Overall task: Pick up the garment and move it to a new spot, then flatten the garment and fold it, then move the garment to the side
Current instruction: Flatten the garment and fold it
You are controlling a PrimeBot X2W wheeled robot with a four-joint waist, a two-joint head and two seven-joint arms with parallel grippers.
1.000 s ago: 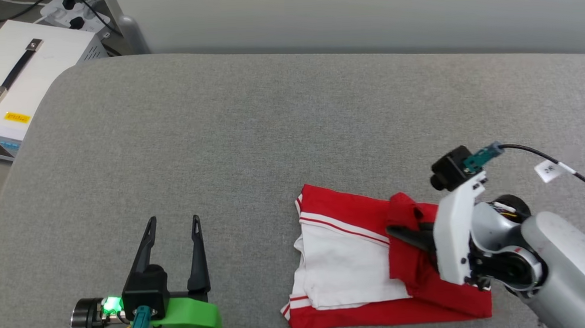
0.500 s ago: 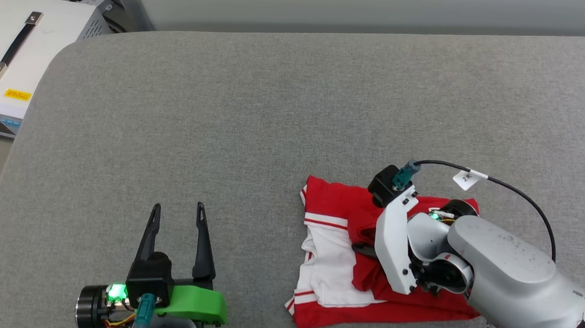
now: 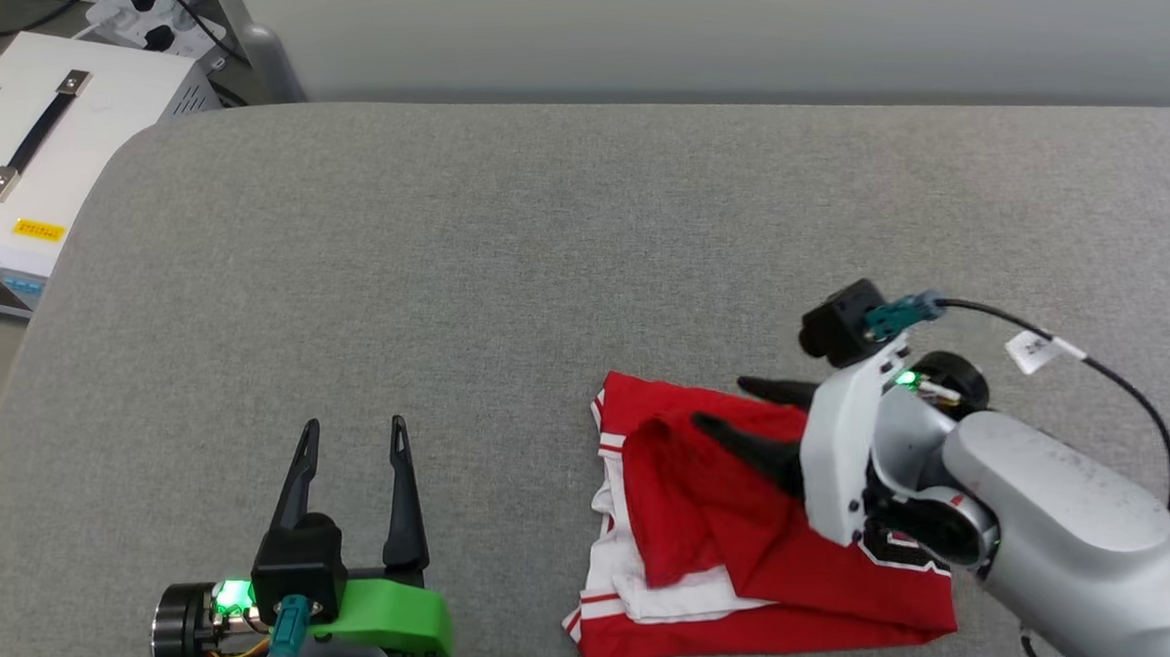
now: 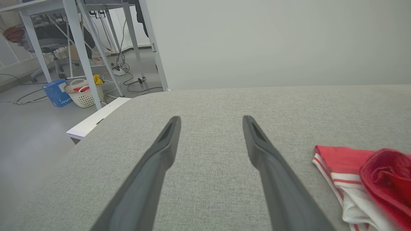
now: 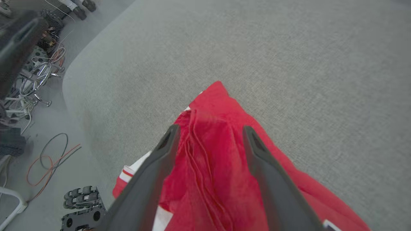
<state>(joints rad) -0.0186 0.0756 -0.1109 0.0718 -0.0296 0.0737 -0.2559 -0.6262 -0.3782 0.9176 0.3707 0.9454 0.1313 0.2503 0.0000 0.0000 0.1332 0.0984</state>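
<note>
The garment, a red T-shirt with a white sleeve and striped trim, lies folded on the grey padded surface at the front right. A loose red flap is draped leftward over most of the white sleeve. My right gripper hovers over the shirt's upper part, open, fingers pointing left. In the right wrist view the gripper has wrinkled red cloth lying below the gap between its fingers. My left gripper stands open over bare surface, left of the shirt. The left wrist view puts the gripper beside the shirt's edge.
A white box with a black handle sits beyond the surface's rounded left corner, with a power strip behind it. In the left wrist view, desk legs and a basket stand on the floor. Cables lie on the floor.
My right gripper carried the red flap leftward across the white sleeve, then opened over it. The left gripper has not moved. The head camera shifted slightly.
</note>
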